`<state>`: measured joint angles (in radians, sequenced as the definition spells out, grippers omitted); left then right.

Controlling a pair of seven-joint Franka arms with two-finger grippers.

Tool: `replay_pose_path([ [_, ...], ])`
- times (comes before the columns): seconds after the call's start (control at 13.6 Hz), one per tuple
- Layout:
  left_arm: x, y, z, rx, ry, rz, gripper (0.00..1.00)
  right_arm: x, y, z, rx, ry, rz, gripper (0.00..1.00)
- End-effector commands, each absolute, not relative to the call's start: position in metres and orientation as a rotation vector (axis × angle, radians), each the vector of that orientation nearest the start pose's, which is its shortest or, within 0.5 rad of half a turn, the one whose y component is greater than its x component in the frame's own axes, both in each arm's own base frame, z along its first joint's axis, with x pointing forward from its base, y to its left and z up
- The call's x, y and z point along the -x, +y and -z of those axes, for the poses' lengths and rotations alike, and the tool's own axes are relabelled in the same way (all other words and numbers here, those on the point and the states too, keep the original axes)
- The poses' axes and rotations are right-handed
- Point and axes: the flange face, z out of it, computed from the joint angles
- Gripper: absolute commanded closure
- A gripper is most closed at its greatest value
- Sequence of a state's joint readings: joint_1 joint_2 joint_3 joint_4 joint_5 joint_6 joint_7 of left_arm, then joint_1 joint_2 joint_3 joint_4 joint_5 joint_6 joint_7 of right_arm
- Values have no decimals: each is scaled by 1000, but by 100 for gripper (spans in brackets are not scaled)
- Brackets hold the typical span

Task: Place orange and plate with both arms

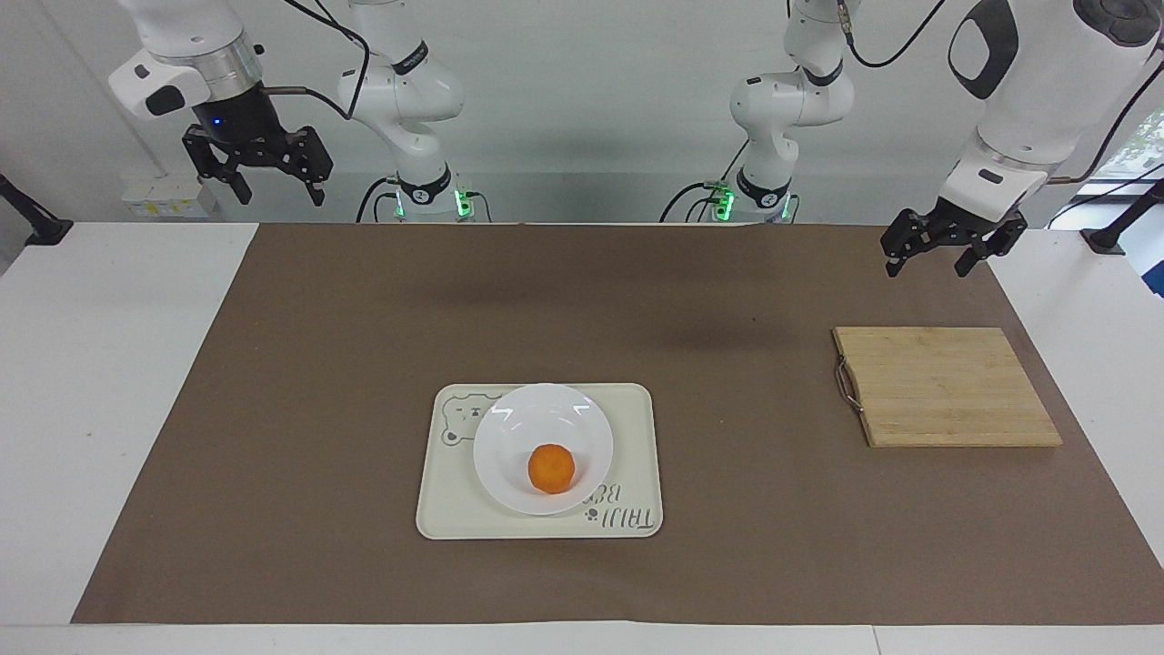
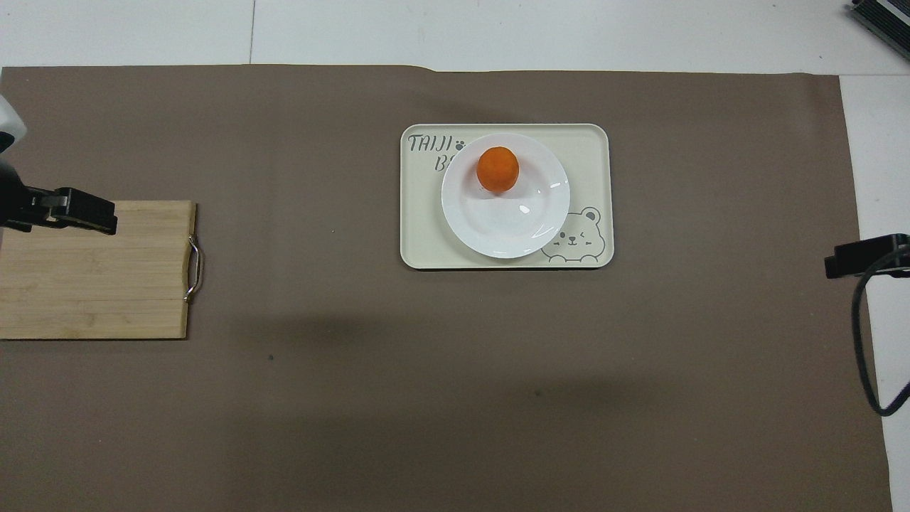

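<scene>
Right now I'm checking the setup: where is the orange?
The orange sits in the white plate on the cream tray, mid-table, on the plate's part farther from the robots.

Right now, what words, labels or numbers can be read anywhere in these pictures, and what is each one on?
"TAIJI": printed on the tray, in the corner farthest from the robots toward the left arm's end.
"B...": a second line below it on the tray; the plate covers the rest in the overhead view.
No other readable text; the cutting board and the brown mat carry none.
</scene>
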<state>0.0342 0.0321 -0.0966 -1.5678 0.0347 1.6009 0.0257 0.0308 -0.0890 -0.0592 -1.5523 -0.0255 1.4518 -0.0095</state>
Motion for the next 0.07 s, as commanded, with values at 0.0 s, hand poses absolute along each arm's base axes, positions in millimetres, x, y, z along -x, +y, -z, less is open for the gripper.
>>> replay_pose_path([
  [0.0,-559,-27,-612,3084,134,18,0,-504,-22,-670,3170,1,-36,0],
])
